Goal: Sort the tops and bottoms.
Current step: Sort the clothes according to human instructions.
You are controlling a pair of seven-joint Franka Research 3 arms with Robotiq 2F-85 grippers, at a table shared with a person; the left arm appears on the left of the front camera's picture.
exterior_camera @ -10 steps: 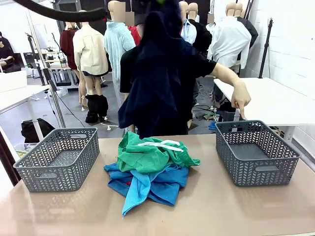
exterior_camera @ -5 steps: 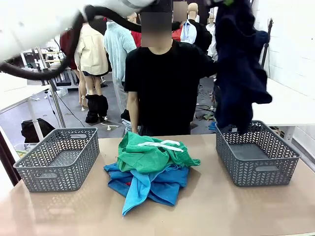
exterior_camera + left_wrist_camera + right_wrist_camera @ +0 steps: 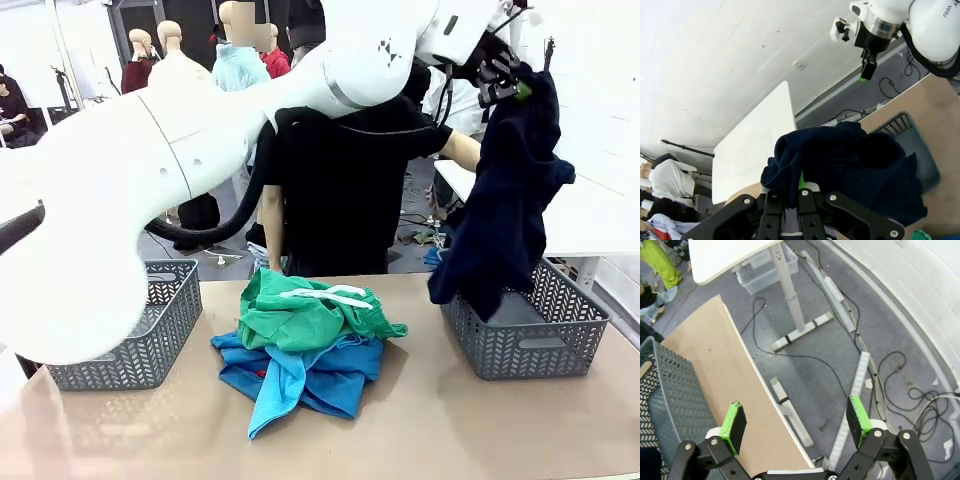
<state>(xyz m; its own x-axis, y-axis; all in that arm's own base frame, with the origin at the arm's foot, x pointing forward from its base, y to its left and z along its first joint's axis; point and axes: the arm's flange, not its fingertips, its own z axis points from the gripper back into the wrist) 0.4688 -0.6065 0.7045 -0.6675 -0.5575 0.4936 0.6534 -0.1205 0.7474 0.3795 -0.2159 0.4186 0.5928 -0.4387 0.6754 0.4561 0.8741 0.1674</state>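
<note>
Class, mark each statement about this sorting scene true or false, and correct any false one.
1. The left gripper is shut on the dark navy garment. True.
2. The green garment lies on top of the blue shirts on the table. True.
3. The dark navy garment lies on the table too. False: it hangs from the gripper at the right basket.
4. The right gripper holds something. False: it is open and empty.

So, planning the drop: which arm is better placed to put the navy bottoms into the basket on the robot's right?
Left. The left gripper is shut on the navy bottoms, which hang above that basket. The right gripper is open, empty, and aimed at the floor beside the table.
</note>
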